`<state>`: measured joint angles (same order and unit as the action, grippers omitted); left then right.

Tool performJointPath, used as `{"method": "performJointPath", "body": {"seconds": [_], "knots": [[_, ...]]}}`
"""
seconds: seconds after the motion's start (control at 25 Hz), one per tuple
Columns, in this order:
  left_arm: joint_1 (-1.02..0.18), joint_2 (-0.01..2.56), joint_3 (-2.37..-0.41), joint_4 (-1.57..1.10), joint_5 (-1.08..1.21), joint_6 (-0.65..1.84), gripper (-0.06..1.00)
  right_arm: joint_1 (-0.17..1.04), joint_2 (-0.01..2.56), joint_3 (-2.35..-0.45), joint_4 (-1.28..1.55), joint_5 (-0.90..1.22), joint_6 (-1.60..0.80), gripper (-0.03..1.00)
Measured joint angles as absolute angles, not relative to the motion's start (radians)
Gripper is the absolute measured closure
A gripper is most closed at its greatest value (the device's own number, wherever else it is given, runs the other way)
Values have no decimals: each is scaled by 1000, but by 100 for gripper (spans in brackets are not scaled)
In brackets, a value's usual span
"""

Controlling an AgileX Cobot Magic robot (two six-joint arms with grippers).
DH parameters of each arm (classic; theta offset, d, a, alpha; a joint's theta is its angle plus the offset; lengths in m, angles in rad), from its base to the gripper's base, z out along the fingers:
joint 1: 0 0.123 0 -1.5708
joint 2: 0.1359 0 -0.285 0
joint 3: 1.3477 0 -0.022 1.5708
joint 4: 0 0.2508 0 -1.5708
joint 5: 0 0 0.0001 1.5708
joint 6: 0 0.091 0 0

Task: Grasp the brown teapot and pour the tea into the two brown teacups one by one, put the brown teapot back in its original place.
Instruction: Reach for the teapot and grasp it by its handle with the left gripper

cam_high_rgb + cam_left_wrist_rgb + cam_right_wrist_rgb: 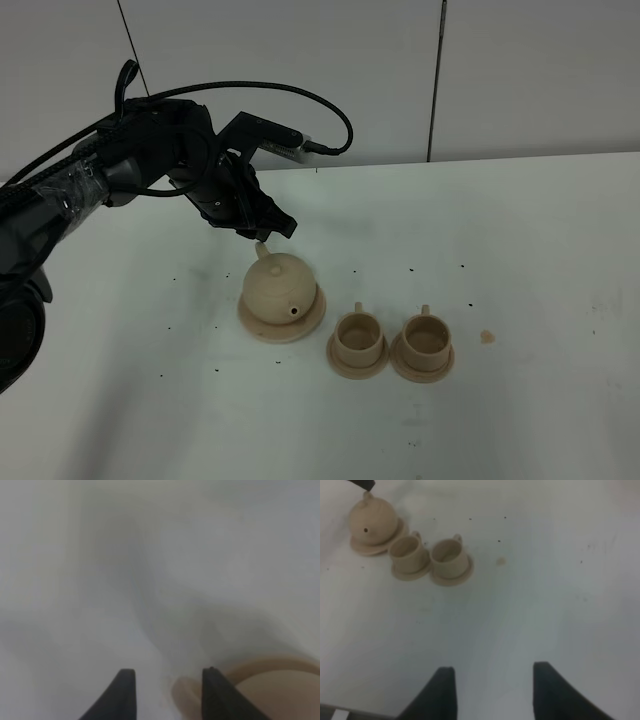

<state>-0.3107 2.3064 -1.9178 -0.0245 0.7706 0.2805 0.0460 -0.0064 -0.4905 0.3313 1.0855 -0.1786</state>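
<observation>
Tan clay makes up the whole tea set, which stands on a white table [520,240]. Nearest the high camera are the left cup [358,338] and the right cup [425,338]. They stand side by side, each upright on its own small dish, with their handles turned to the far side. No liquid can be made out in either.

Just beyond the cups and to their left, the teapot [278,288] sits upright on the saucer [262,328], lid on and not held. Its spout [294,313] faces the near side and its handle [262,249] the far side. The spout-to-handle axis therefore runs near to far, leaning slightly left at the far end.

Farther back, just above the handle, the left gripper [262,232] hangs pointing down at it. Its jaws stand apart and hold nothing. In the left wrist view a blurred tan curve lies close to one finger [216,695]. Whether that curve is the handle cannot be told.

The right gripper [492,692] does not appear in the high view. Its jaws are also apart and empty, over bare table, well apart from the tea set.

Judgement: the left arm is much the nearer. The grasp calls for a short descent that brings the handle between the jaws before they close.
</observation>
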Motion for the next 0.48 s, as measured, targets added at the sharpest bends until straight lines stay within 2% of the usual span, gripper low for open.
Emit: {"method": "performJointPath", "body": {"seconds": [0.48], "knots": [[-311,2320,-1918,-25,769,280,57,46,-6,-490,331,1085,-179,62]]}}
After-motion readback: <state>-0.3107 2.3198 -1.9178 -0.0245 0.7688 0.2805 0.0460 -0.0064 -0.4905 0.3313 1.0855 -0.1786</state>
